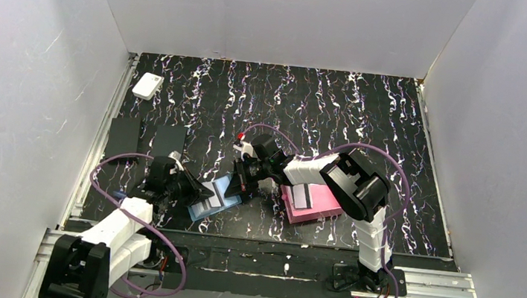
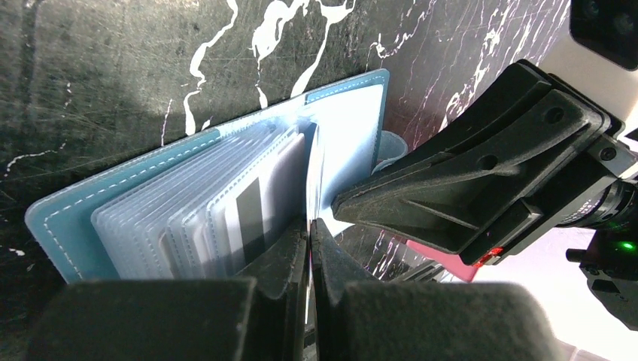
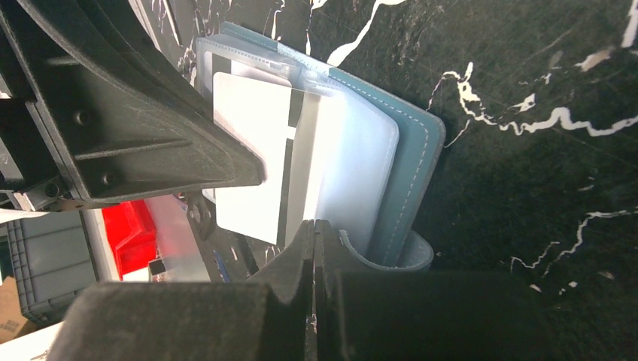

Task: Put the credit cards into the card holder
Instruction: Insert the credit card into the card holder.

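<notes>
The teal-blue card holder lies open on the dark marbled table between my two grippers, its pale clear pockets fanned out. My left gripper is shut on a white credit card with a dark stripe at the holder's near edge. My right gripper is shut on the lower edge of a clear pocket beside the cover. A striped card also shows among the pockets in the left wrist view. In the top view the left gripper and the right gripper flank the holder.
A pink square tray lies right of the holder with a greyish card on it. Two matte black slabs lie at the left. A small white box sits at the far left. White walls enclose the table.
</notes>
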Action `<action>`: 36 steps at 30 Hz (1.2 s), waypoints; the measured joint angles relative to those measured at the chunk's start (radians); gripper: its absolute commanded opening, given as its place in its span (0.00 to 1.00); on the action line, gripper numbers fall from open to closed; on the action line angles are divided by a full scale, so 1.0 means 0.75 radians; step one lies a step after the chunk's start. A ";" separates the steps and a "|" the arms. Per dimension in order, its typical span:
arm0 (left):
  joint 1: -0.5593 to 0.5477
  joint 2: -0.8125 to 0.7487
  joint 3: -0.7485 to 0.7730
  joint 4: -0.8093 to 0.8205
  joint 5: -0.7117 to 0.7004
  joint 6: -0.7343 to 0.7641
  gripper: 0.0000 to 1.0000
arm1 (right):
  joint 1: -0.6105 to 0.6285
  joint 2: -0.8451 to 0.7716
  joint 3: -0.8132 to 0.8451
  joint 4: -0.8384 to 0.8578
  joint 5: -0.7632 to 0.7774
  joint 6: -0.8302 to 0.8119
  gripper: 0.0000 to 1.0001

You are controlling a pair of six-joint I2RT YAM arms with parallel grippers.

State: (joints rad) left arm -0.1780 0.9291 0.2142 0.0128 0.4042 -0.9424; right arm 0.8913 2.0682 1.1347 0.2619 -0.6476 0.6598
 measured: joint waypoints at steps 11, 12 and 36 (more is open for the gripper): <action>-0.001 0.234 0.197 -0.172 0.034 0.079 0.32 | 0.000 0.000 -0.001 -0.001 -0.004 -0.002 0.01; -0.002 0.233 0.207 -0.182 0.035 0.084 0.36 | 0.000 0.000 -0.001 -0.003 -0.004 -0.003 0.01; -0.004 0.103 0.433 -0.710 -0.142 0.130 0.94 | 0.000 -0.018 0.040 -0.178 0.023 -0.097 0.01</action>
State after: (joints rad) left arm -0.1806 1.0065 0.5388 -0.5198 0.2974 -0.8448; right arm 0.8913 2.0544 1.1648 0.1284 -0.6304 0.5869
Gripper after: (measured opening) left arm 0.934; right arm 0.042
